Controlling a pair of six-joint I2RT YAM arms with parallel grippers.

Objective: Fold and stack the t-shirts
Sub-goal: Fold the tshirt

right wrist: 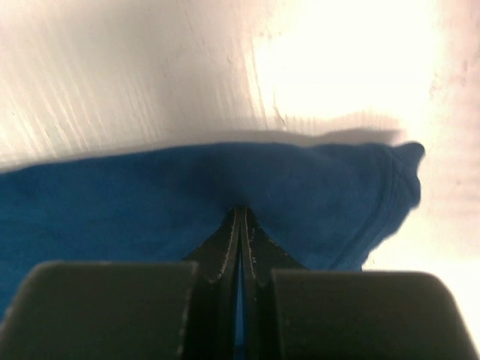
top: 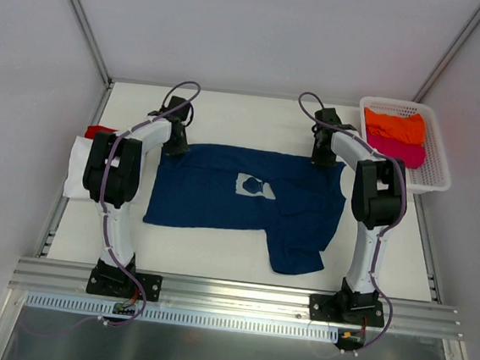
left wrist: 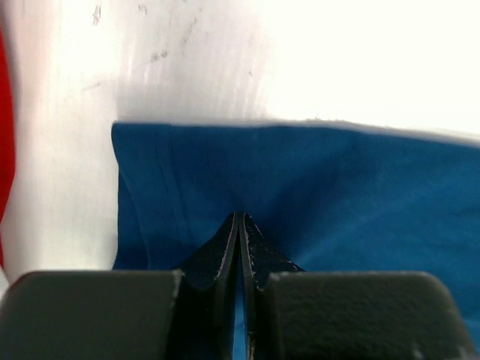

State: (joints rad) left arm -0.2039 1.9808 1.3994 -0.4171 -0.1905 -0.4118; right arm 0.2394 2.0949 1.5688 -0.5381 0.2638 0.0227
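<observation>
Here the navy t-shirt (top: 221, 199) lies spread across the middle of the table (top: 229, 115), its white rectangular chest print (top: 255, 186) facing up. The print carries a dark blue shape, but any lettering is too small to read. The left gripper (left wrist: 238, 217) sits at the shirt's far left corner, jaws pressed together with a sliver of blue cloth pinched between them. The right gripper (right wrist: 240, 210) is at the shirt's far right corner, jaws likewise closed tight on the blue fabric. On its right side, part of the shirt reaches further toward the near edge than the rest. Left of the navy shirt lie a white t-shirt (top: 78, 169) and a red t-shirt (top: 100, 132). To its far right stands a white mesh basket (top: 435, 165) holding an orange t-shirt (top: 394, 125) and a magenta t-shirt (top: 396, 150).
</observation>
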